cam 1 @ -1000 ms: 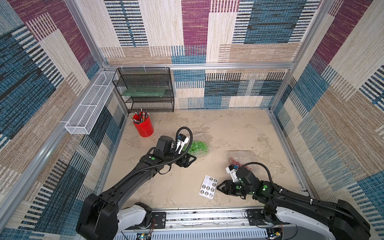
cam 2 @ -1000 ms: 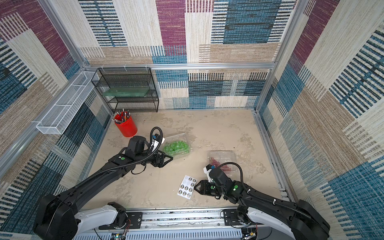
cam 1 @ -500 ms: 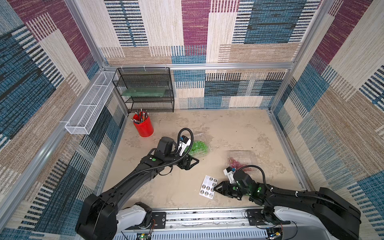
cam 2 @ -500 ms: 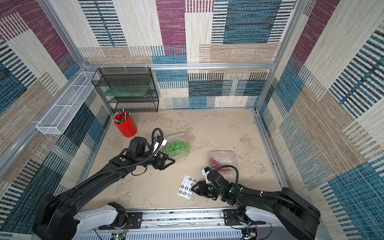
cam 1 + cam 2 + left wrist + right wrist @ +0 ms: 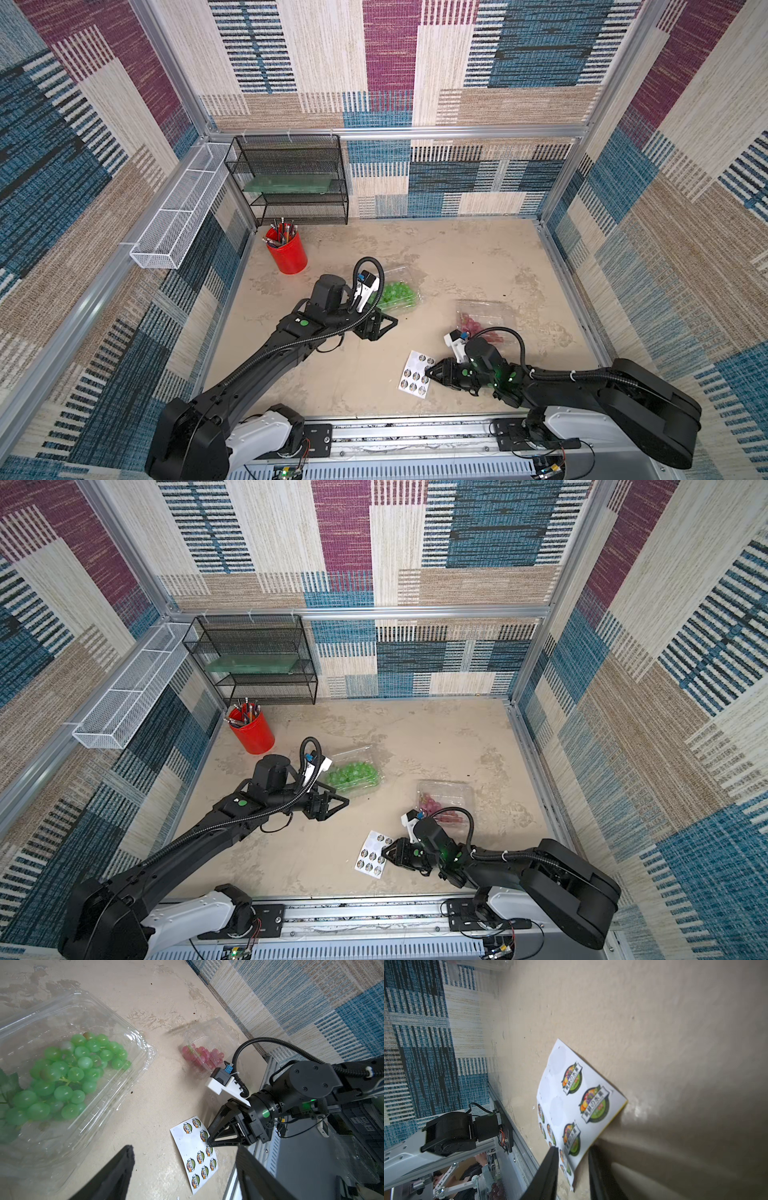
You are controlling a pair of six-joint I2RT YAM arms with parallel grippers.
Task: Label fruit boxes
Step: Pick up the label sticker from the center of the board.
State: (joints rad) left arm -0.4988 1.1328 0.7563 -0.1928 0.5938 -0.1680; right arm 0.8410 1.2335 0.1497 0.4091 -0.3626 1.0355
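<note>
Boxes first: in a top view we see the green-grape box (image 5: 395,293) and red-grape box (image 5: 484,318) apart on the tabletop (image 5: 457,257), with the left gripper (image 5: 384,326) spread and empty near the green one. Left wrist view: thin clear shells, probably light, flimsy and slippery; we would grip a rim. Right wrist view: the right gripper (image 5: 573,1153) straddles the sticker sheet (image 5: 571,1105) edge, jaws apart.

Hidden and cut off
The right tool (image 5: 208,1139) covers the right edge of the sticker sheet (image 5: 195,1153), so a grip there cannot be told; the green grape box (image 5: 72,1059) runs off the left wrist view; the right arm (image 5: 482,353) hides the near side of the red grape box (image 5: 490,311).
</note>
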